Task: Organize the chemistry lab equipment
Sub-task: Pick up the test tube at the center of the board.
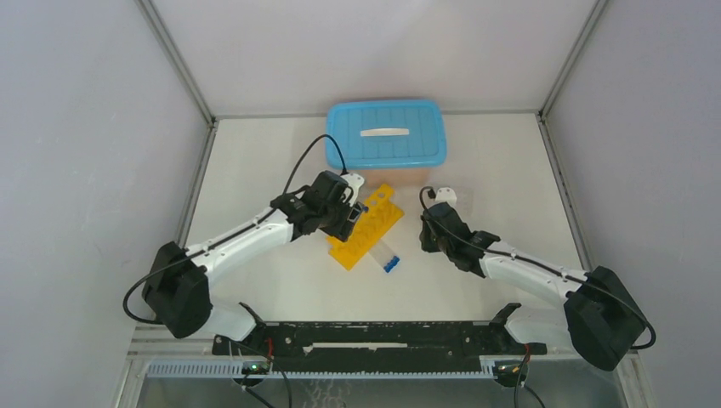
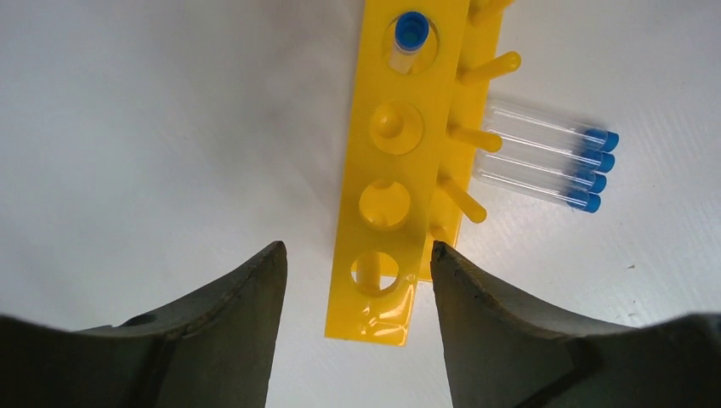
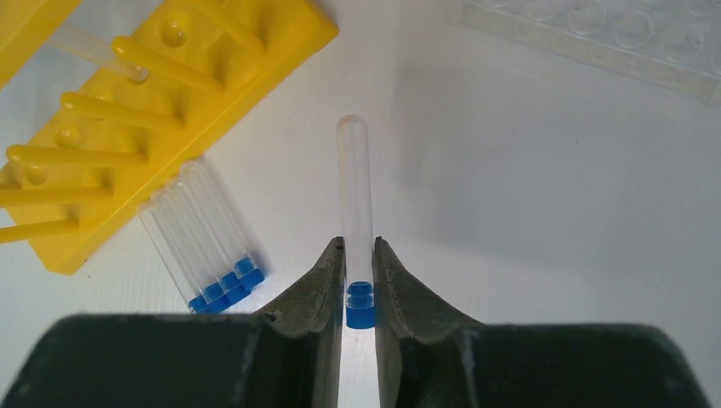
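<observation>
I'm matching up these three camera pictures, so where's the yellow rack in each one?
Top external: yellow rack in the middle of the picture.
Left wrist: rack at centre, running top to bottom.
Right wrist: rack in the upper left.
Shared landmark: the loose blue-capped tubes lying beside it.

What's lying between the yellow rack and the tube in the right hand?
Four loose tubes lie beside the rack, left of the held tube, in the right wrist view.

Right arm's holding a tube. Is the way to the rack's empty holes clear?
Not quite. The left gripper hovers open right above the rack's empty holes. Four loose tubes lie beside the rack on the side nearest the held tube.
</observation>
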Robot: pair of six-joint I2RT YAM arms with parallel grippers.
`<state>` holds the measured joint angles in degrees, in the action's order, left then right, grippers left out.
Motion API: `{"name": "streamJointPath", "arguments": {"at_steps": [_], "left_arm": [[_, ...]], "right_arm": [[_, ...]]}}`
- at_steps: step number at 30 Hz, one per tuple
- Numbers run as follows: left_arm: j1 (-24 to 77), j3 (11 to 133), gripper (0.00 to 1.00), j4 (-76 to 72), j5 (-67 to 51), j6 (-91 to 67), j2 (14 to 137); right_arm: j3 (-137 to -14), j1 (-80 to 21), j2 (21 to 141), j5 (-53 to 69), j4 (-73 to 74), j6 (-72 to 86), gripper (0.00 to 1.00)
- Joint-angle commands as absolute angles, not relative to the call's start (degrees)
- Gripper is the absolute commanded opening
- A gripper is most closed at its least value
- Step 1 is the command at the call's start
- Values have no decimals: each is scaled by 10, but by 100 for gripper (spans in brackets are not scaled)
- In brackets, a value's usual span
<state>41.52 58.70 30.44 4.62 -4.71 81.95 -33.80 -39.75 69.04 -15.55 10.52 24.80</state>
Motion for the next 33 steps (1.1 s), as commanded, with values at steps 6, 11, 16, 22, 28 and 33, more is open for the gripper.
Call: {"name": "streamJointPath", "arguments": {"at_steps": [6,11,16,22,28,33], "left_arm": [[417,618,67,286,121,-116,695],[430,601,67,275,146,-169,631],[454,559,66,224,152,-238,557],[512,523,66,154,158,-275,514],[538,493,64,118,129,-295,497],[538,435,63,56,93,-310,460]], "right_arm": [[-419,-405,656,-163,174,278,23],[-460,-414,644,-158,188,316,22],[-490,-436,633,-151,178,368,22],[-508,-457,628,-126,129,465,21],[-508,-467,613,-88,65,524,20],[-502,-458,604,-47,15,570,20]]}}
